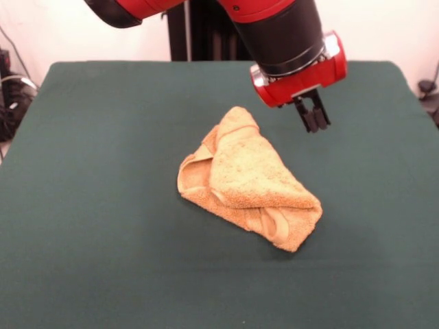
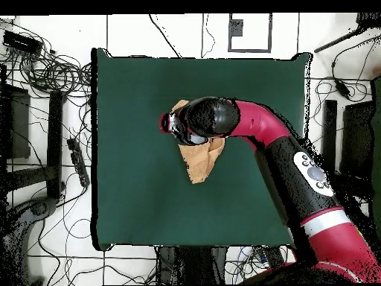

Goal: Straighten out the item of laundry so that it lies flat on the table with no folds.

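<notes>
The golden-orange towel [image 1: 247, 175] lies near the middle of the dark green table [image 1: 103, 205], folded over itself into a rough triangular bundle with layered flaps. My gripper [image 1: 315, 115] hangs above the table just right of the towel's far end, clear of the cloth, with its fingers together and nothing between them. In the overhead view the arm's head [image 2: 178, 124] covers part of the towel [image 2: 201, 162], which shows below it on the table [image 2: 134, 186]. No white tag shows.
The black pedestal [image 1: 199, 31] stands at the table's far side. The red arm [image 2: 298, 160] crosses the table's right part in the overhead view. Cables and gear [image 2: 45, 74] lie on the floor around the table.
</notes>
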